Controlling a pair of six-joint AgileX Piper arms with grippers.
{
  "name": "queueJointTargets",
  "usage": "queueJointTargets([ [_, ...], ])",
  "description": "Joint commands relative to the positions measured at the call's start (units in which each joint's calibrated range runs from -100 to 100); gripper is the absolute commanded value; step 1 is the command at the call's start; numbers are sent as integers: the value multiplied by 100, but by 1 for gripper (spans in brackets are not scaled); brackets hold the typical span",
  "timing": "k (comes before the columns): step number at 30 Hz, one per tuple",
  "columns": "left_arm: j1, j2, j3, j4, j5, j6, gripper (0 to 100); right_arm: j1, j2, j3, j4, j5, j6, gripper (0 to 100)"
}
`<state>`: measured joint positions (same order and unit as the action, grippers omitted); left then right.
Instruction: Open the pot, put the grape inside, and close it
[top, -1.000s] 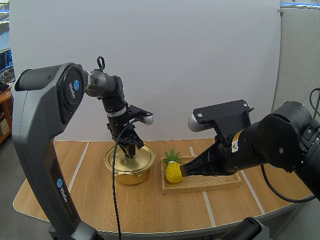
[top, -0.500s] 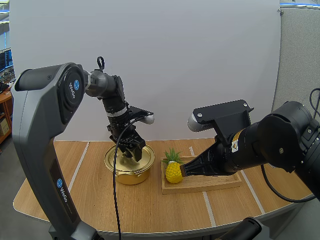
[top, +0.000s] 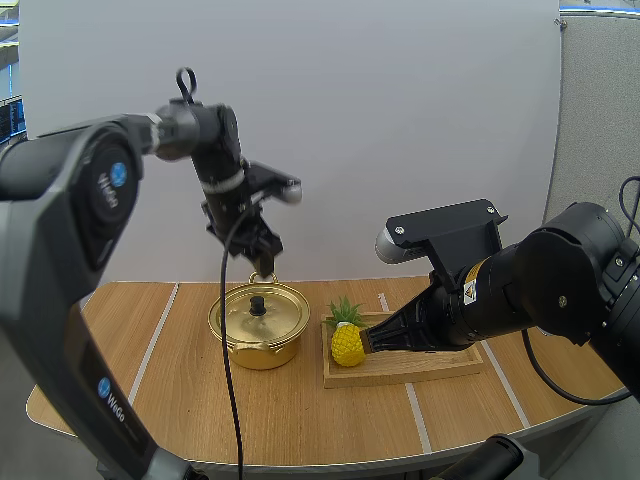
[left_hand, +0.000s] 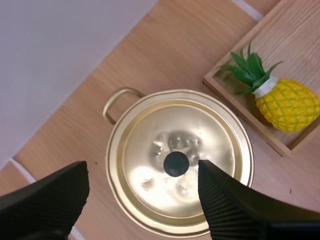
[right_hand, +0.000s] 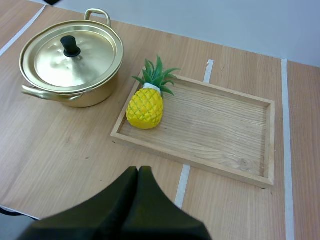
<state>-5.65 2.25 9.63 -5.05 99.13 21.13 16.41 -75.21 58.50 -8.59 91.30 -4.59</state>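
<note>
1. My left tool (top: 262, 255) is above the pot (top: 258, 345), fingers wide apart and empty, rising away from the knob (left_hand: 176, 163) after letting go of it.
2. My right tool (right_hand: 138, 170), closed on nothing, hangs near the wooden tray (right_hand: 225, 125), clear of the pot.
3. The lid (top: 262, 318) sits on the pot. The fruit on hand is a pineapple (right_hand: 145, 107), in the tray's near corner.

Lid (right_hand: 75, 62) on pot (right_hand: 97, 94), pineapple (right_hand: 145, 108) in tray (right_hand: 215, 125), right of pot

A plain white wall (top: 420, 120) stands behind the left claw (top: 263, 258); a light wooden desk with white tape lines (top: 300, 410) lies below it.
</note>
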Motion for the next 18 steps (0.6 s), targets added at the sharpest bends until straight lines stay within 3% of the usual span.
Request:
queueJointTargets([
  [1,-18,-1214,-293,128,87,-91,100,-17,-55,33,-10,-33,13,0],
  [13,-18,-3030,-279,278,87,-363,100,-17,-55,33,-10,-33,13,0],
  [14,-18,-3200,-279,278,87,-434,94,-17,-55,33,-10,-33,13,0],
  [18,-18,-3865,-279,278,87,-642,53,-17,-55,33,-10,-33,13,0],
])
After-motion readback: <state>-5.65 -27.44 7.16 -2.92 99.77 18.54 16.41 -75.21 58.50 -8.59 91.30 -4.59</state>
